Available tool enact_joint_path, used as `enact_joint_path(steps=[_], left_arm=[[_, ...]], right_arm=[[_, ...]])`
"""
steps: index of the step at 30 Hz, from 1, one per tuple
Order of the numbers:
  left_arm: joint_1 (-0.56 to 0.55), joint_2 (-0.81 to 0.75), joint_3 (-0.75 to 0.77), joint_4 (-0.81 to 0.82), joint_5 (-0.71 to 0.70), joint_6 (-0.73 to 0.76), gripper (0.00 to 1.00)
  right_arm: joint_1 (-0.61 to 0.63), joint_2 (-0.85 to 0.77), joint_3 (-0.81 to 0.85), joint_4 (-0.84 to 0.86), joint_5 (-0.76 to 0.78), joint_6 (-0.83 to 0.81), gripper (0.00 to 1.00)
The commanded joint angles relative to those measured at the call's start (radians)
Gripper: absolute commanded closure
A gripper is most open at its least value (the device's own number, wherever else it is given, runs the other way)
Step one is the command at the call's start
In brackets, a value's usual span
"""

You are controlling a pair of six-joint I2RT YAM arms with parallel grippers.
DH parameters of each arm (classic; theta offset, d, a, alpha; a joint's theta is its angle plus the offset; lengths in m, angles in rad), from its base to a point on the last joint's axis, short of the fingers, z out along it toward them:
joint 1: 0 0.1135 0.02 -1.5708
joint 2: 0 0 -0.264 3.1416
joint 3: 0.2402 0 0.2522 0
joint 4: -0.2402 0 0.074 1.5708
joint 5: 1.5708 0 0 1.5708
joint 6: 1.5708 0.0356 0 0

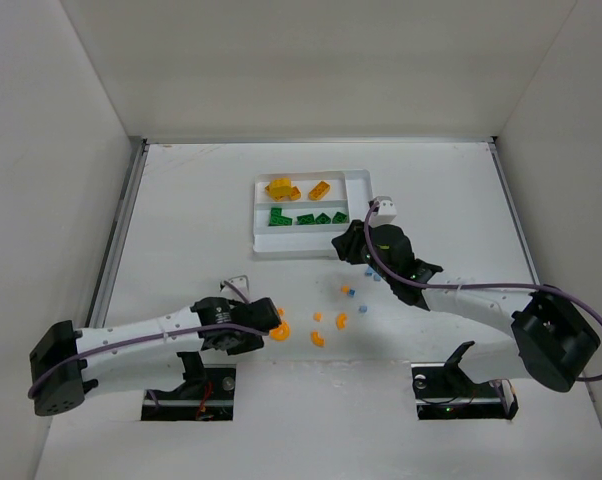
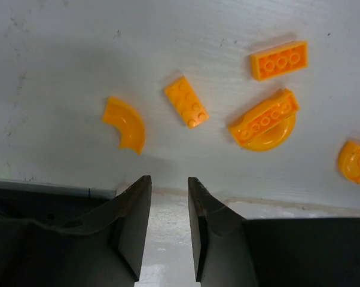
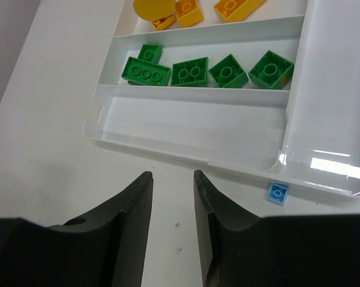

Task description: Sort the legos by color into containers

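A white table [image 1: 191,210] stands enclosed by plain white walls [image 1: 321,70].

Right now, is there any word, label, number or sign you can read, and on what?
None readable. The white tray, green bricks, orange pieces and table show no print. Any marks on the studs are too small and blurred to read.
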Motion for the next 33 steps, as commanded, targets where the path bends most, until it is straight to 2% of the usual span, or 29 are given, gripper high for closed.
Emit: enact_joint_path(steps=[1,11,18,27,33], left_arm=[[-0.051,-0.007,0.015,-0.34,-0.207,-0.456,0.7],[-0.066,-0.003,-0.062,-0.285,-0.26,-0.542,0.61],[-0.063,0.016,-0.077,-0.252,-0.327,-0.637,0.61],[-0.006,0.018,-0.109,-0.262,-0.341,-0.691,0.62],[0.006,0.076,-0.094,-0.269,-0.359,-0.709,0.61]], right_arm=[[-0.002,-0.002,0.04,0.019,-0.007,-0.012,0.61],[-0.002,-0.022,0.038,0.016,-0.007,-0.012,0.6],[-0.002,-0.033,0.032,0.016,-0.007,-0.012,0.6],[-0.01,-0.053,0.023,0.013,-0.015,-0.012,0.59],[-0.012,-0.047,0.023,0.013,-0.018,-0.012,0.59]])
